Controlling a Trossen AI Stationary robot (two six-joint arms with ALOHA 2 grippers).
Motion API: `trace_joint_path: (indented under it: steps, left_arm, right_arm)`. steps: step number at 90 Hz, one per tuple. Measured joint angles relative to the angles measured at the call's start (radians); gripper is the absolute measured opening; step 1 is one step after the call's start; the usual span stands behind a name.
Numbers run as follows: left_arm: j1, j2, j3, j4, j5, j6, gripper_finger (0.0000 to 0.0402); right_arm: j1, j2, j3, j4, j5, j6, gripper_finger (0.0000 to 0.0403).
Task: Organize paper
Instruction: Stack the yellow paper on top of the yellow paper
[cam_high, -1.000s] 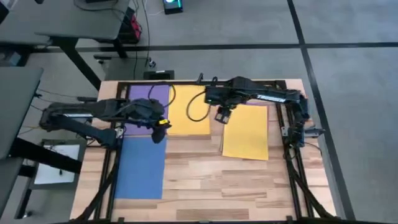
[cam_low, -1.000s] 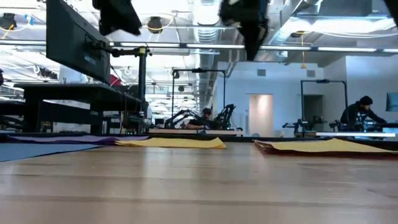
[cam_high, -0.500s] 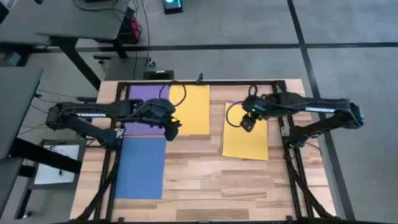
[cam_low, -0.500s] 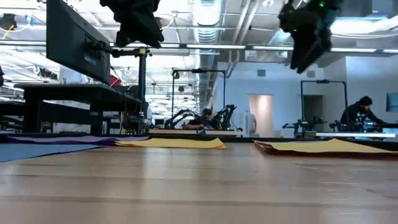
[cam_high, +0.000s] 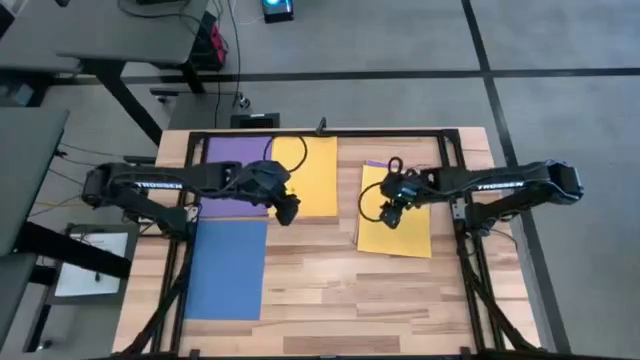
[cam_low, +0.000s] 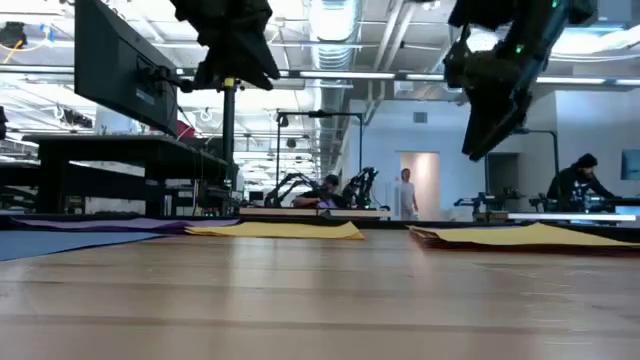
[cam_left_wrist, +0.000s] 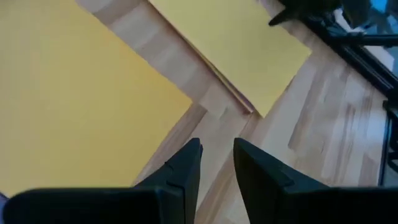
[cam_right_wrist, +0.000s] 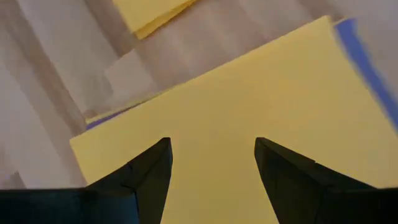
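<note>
Four places hold paper on the wooden table: a purple sheet at the far left, a yellow sheet beside it, a blue sheet nearer, and a yellow-topped stack at the right with darker edges showing beneath. All lie flat. My left gripper hovers over the left part of the yellow sheet's near edge, its fingers a narrow gap apart. My right gripper hangs wide open above the yellow-topped stack, well clear of it in the low view.
Black frame rails run along the table's left, right and far sides. A white printed sheet lies on a side surface left of the table. Bare wood fills the near middle and right of the table.
My right gripper has swung from the gap between the two yellow papers toward the table's right edge, then come down and nearer over the right stack. My left gripper has drifted toward the right, to the left part of the yellow sheet's near edge. The papers lie as before.
</note>
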Motion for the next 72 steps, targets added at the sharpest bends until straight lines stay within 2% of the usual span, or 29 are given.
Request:
trace_joint_path:
  steps: [18, 37, 60, 72]
  left_arm:
    - [0.000, 0.073, 0.000, 0.070, 0.130, 0.064, 0.0082]
    - [0.043, 0.109, 0.000, 0.080, 0.150, 0.162, 0.0082]
    - [0.116, 0.106, -0.001, 0.056, 0.256, 0.301, 0.0082]
    - [0.144, 0.093, -0.055, 0.070, 0.258, 0.309, 0.0082]
  right_arm:
    - [0.009, 0.077, -0.010, 0.064, -0.009, 0.002, 0.0219]
    - [0.012, 0.152, -0.010, 0.103, -0.011, 0.027, 0.0219]
    - [0.004, 0.236, -0.010, 0.136, -0.015, 0.027, 0.0219]
    - [0.004, 0.265, -0.010, 0.209, -0.015, 0.025, 0.0219]
